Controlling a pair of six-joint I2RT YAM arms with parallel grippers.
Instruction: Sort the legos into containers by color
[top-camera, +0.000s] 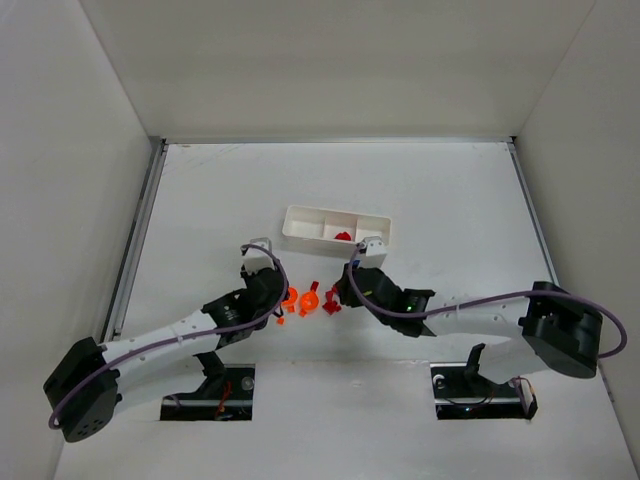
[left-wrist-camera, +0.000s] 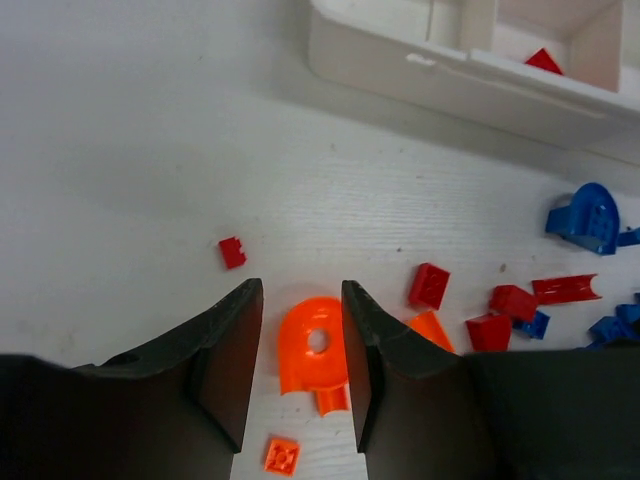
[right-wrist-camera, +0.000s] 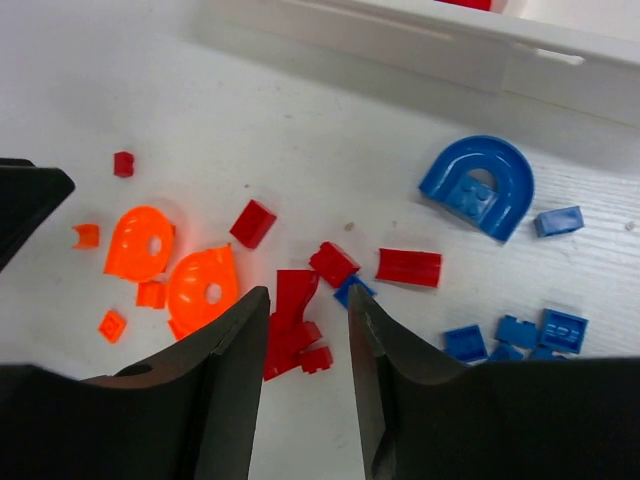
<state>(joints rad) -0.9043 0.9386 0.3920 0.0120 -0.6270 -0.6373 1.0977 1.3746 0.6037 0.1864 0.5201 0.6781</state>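
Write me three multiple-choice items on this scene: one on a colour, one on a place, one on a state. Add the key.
1. What colour are the bricks already in the white tray?
A. Blue
B. Orange
C. Red

2. Where does the rounded orange piece in the left wrist view lie?
A. On the table, between the fingers of the left hand
B. In that tray
C. On a blue arch

3. What is the right hand doing?
A. Clamping a blue brick
B. Hanging open over loose red bricks, holding nothing
C. Resting shut in the tray

Key:
1 C: only red shows inside the compartments.
2 A: a finger stands on each side of it.
3 B: its jaws stand apart, with the bricks lying on the table below.
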